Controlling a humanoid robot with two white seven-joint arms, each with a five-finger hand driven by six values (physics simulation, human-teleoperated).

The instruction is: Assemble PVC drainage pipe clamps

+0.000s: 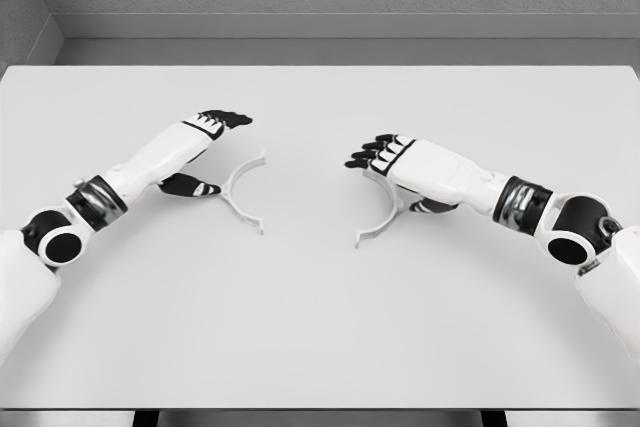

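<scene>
Item: 2 thin white semicircular plastic clamp halves on table, left half [243, 193] just beside my left hand [200, 152], fingers spread, empty; right half [383, 217] partly under my right hand [395, 159], fingers relaxed; I judge both light, stiff, slippery — pinch mid-arc.

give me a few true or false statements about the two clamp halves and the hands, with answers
1. Two white half-ring clamp pieces lie on the table. True: the left clamp half and the right clamp half.
2. The two halves are already joined into a full ring. False: they lie apart, open sides facing each other.
3. The left hand is lifting its half clear of the table. False: that half lies flat beside the hand.
4. The right hand sits over the upper part of the right clamp half. True.
5. Each hand has black fingers. True.
</scene>
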